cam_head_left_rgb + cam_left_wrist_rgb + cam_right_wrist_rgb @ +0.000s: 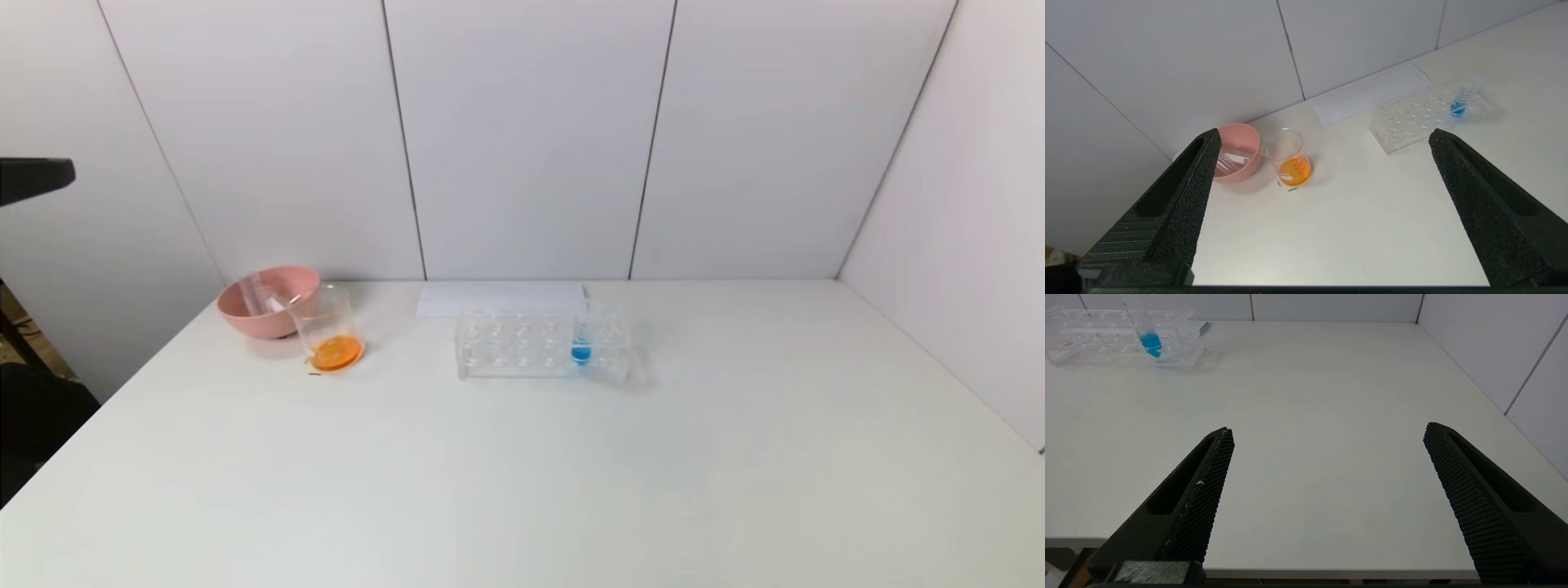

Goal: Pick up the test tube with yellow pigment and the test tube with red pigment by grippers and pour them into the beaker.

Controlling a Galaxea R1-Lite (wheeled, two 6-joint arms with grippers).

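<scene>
1. The left pincer (1323, 143) hangs spread wide and empty, touching nothing, above the left part of the desk (522, 490) and back toward its front edge. Only the tip of the left pincer shows in the head view, at its left edge.
2. The right pincer (1327, 433) is likewise spread wide with nothing between its fingers, held over the front right part of the desk, well apart from every object.
3. The beaker (328, 331) stands upright near the back left corner of the desk, holding a shallow orange pool. It lies ahead of the left pincer, toward the back edge, so the left arm is clearly the nearer one.
4. Just beside the beaker, toward the corner, sits the pink bowl (265, 313). Clear tubes (1231, 161) lie slanted inside it, long axes roughly level; they look emptied, though whether these are the yellow and red tubes cannot be told for sure.
5. The tube rack (540, 345) stands at the middle of the back edge, in front of a white sheet (500, 299). Only the blue tube (581, 339) remains upright in it, toward its right end.
6. Judging by the orange mix and the empty rack slots, both pours seem done; no grasp looks pending.
</scene>
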